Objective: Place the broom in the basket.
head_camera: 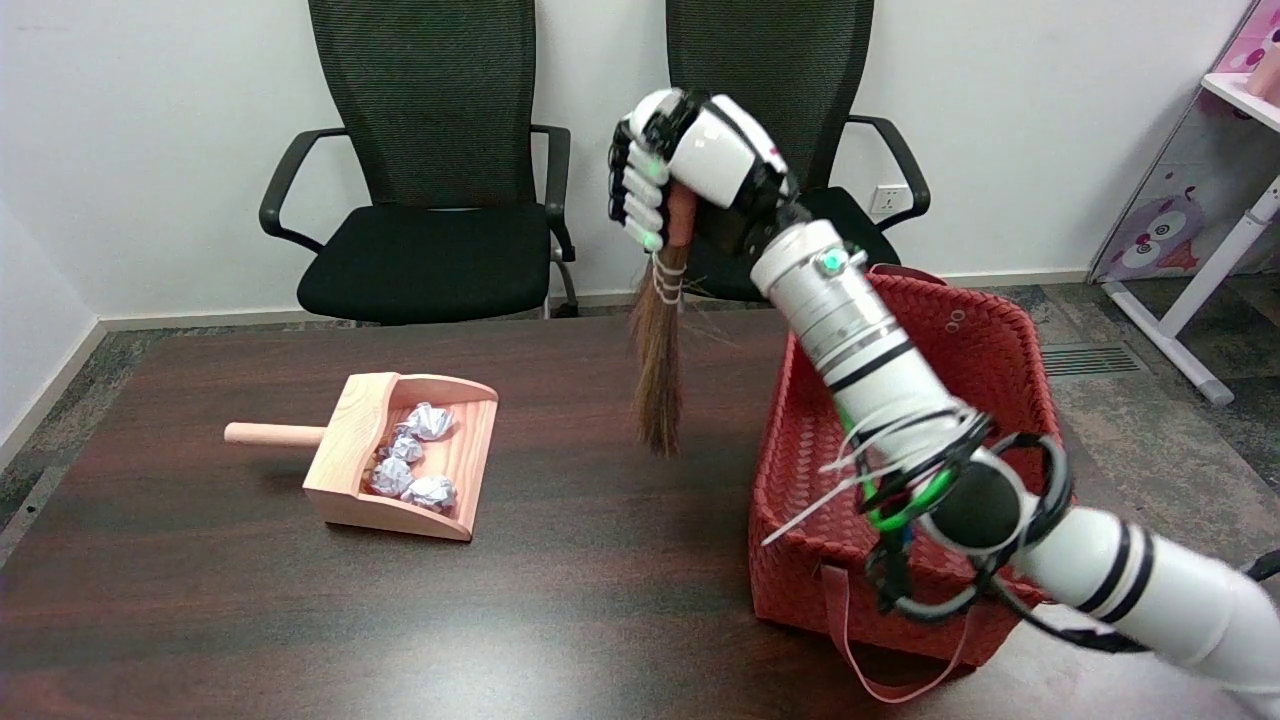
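Broom (pixel 660 370): held in my right hand (pixel 690 170), which is clenched round the reddish upper end of the handle, fingers (pixel 636 200) wrapped across its front. The broom hangs nearly upright in the air, brown bristles pointing down, white binding bands just beneath my grip; the bristle tips are clear of the table (pixel 560 600), above the bare dark wood between the dustpan and the basket, and outside the basket. Basket (pixel 800 540): red, woven, standing at the table's right end, a pale red strap looping from its near side down over the tabletop; my right forearm (pixel 860 340) crosses above its left part, with loose white cable ties and a green cable at the elbow. Dustpan (pixel 440 470): light wood, well to the left of the broom, round handle pointing left, open mouth toward the right. Foil balls (pixel 410 460): several crumpled silver pieces lying inside the dustpan. Chairs: two black mesh-backed office chairs beyond the far edge of the table, one (pixel 430 200) behind the dustpan, the other (pixel 780 70) behind my hand. Shelf unit (pixel 1200 200): white and pink, with a cartoon animal panel, at the far right of the room, partly cut off by the frame.
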Motion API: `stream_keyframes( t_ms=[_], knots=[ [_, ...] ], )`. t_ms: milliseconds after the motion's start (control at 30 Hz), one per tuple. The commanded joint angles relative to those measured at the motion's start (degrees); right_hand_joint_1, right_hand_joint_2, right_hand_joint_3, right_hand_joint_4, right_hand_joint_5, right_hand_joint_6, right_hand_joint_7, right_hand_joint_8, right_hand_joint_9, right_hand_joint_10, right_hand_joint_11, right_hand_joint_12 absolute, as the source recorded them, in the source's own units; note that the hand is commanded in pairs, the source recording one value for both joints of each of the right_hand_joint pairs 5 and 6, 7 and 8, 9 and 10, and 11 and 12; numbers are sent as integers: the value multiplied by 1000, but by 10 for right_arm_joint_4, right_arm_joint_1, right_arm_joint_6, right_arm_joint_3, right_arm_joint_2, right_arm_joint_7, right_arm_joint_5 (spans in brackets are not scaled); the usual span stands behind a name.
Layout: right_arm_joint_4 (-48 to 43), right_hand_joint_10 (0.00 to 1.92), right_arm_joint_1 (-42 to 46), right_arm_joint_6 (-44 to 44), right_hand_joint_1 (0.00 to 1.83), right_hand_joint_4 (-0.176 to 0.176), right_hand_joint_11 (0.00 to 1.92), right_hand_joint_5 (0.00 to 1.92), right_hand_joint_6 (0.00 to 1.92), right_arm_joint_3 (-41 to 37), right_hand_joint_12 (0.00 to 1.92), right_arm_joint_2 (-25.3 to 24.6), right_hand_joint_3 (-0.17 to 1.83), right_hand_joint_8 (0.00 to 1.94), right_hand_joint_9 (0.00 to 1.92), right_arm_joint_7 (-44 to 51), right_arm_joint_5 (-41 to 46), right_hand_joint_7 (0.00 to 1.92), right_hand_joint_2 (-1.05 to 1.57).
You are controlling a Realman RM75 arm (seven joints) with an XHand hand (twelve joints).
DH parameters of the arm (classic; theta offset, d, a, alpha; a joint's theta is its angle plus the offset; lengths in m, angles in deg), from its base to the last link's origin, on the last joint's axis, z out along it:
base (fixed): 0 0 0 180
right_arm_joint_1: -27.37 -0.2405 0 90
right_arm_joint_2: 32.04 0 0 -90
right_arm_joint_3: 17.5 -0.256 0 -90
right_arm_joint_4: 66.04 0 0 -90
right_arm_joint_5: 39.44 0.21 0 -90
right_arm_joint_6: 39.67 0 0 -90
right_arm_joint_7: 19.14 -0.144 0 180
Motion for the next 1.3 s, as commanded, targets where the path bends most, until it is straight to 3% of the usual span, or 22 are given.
stream_keyframes(
  t_ms=[33,167,367,600,700,1100,1300],
  knots=[
    [104,1920,-111,220,788,23,1920,1920,1920,-104,1920,278,1833,1920,1920,1,329,1920,1533],
    [103,1920,-100,216,788,23,1920,1920,1920,-140,1920,332,1833,1920,1920,1,362,1920,1525],
    [100,1920,-6,180,800,21,1920,1920,1920,-271,1920,408,1833,1920,1920,1,378,1920,1508],
    [98,1920,109,160,806,18,1920,1920,1920,-423,1920,415,1833,1920,1920,1,390,1920,1500],
    [100,1920,161,143,808,17,1920,1920,1920,-450,1920,411,1833,1920,1920,1,390,1920,1496],
    [106,1920,227,109,821,14,1920,1920,1920,-392,1920,404,1833,1920,1920,0,390,1920,1437],
    [106,1920,262,-27,824,12,1920,1920,1920,-317,1920,404,1833,1920,1920,0,350,1920,1407]
  ],
)
